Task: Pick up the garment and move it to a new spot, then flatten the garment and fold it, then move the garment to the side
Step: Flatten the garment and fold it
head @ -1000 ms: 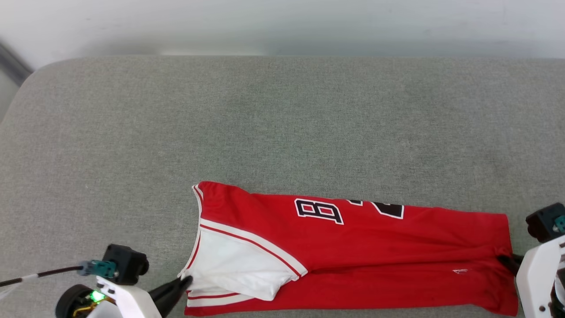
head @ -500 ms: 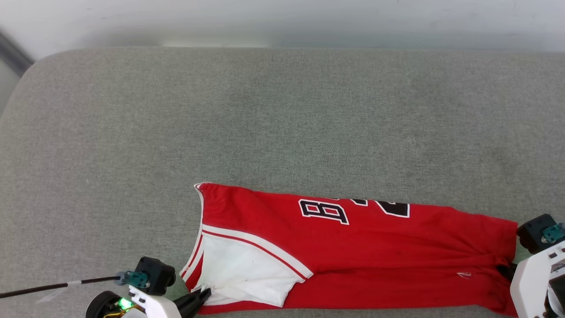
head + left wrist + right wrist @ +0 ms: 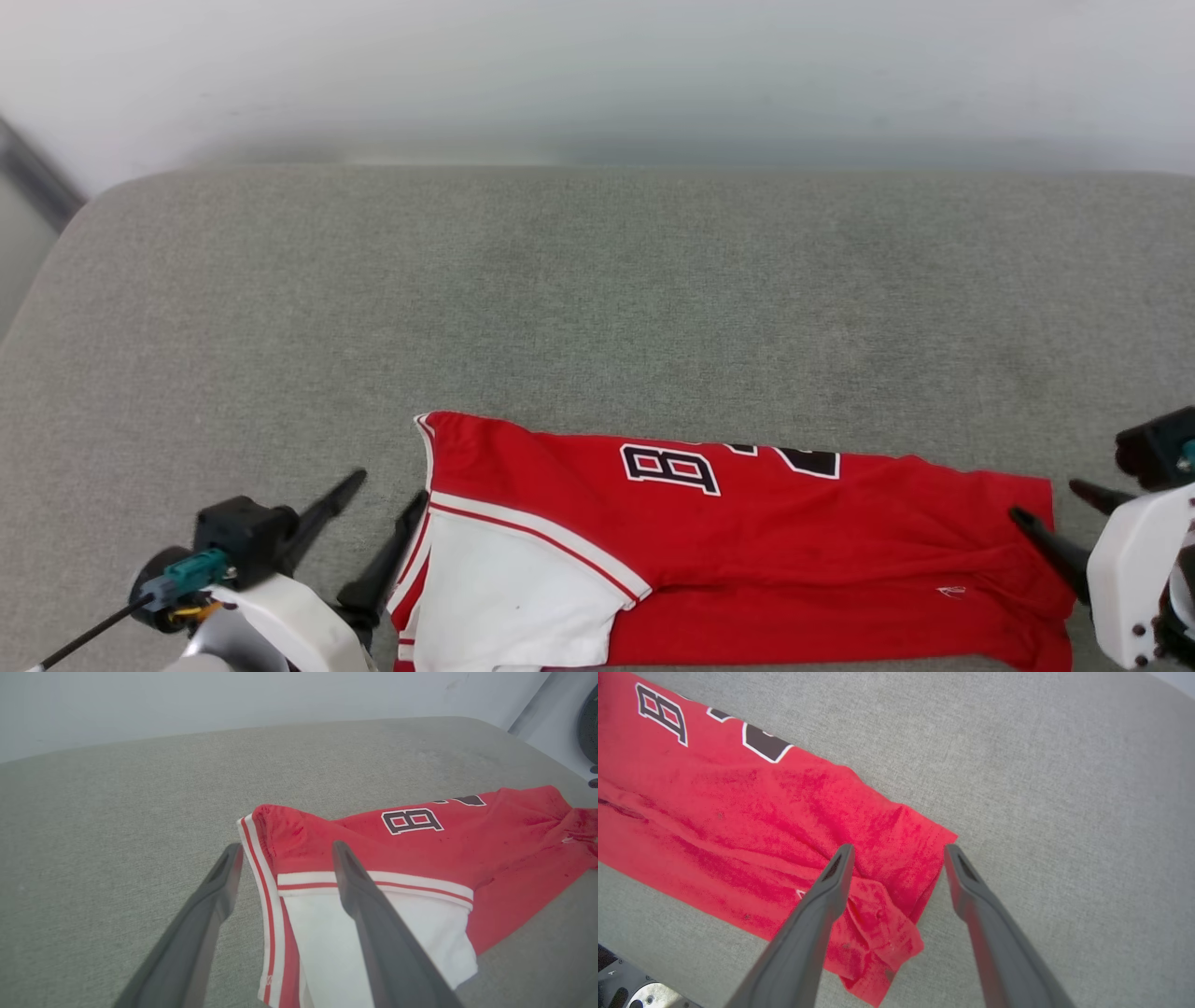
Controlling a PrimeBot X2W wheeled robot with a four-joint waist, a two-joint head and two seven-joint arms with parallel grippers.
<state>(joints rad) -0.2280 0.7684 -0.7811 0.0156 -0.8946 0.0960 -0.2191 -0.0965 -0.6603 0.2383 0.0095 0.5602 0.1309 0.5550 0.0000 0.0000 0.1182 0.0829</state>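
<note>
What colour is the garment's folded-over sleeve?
White, with a red-and-white striped band; the sleeve shows best in the left wrist view.

The left pincer (image 3: 389,489) sits at the lower left, its dark fingers spread wide apart. The right pincer (image 3: 1044,497), at the lower right, is spread wide too.

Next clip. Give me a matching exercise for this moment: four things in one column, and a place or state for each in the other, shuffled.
1. left gripper
2. right gripper
3. white sleeve
4. printed B

a. black, outlined in white, near the garment's far edge
b. open, at the all-red end
c. open, beside the striped trim
d. lying on top of the red body

Pairs: 1-c, 2-b, 3-d, 4-a
</note>
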